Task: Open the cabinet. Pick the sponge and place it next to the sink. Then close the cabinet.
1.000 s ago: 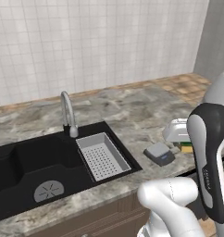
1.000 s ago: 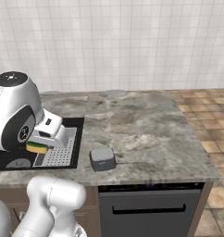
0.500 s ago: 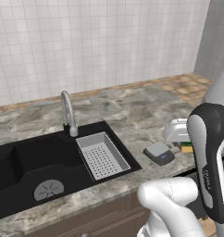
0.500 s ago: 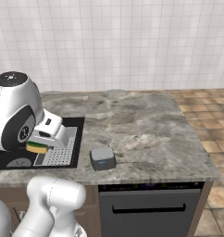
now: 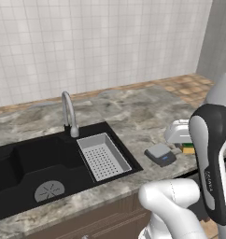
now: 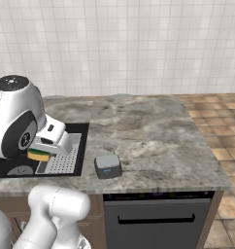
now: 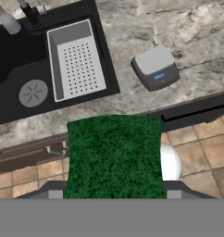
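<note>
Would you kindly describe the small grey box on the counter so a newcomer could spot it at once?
Start from the black sink set in the marble counter. Just right of its pale perforated strainer tray, near the counter's front edge, sits the small grey box. It alone has a tiny blue mark on its front.

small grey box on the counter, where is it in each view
Left base view: grey box right of centre, right of the sink.
Right base view: box left of centre, at the counter's front edge.
Hand view: box upper right.
Shared landmark: the sink's perforated tray.
</note>
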{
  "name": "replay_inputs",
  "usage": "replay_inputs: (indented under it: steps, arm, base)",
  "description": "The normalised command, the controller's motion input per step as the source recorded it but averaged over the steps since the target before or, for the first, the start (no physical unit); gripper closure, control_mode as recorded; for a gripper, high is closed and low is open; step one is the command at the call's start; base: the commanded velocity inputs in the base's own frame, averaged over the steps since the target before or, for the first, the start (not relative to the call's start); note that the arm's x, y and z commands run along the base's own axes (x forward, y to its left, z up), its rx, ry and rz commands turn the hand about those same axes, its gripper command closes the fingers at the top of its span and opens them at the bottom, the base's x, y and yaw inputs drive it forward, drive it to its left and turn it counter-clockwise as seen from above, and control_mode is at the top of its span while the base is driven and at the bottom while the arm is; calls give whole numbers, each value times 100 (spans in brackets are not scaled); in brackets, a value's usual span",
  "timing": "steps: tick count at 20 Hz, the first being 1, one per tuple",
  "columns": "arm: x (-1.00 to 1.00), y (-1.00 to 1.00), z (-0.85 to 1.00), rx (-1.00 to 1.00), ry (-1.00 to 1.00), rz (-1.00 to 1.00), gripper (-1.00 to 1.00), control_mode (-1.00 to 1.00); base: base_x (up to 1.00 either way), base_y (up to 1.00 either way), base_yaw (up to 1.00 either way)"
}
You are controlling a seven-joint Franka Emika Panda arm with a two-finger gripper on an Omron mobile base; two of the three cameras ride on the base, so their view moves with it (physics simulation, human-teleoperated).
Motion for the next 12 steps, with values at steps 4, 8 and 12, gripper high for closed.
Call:
replay_inputs:
  steps: [4,8,12]
  arm:
    - [35,7,0,0,2,0,100,-100]
    - [96,1,0,0,14,0,100,-100]
    - [99,0,0,0,17,0,100,-100]
  base:
    - [0,0,0]
    - [0,0,0]
    - [0,0,0]
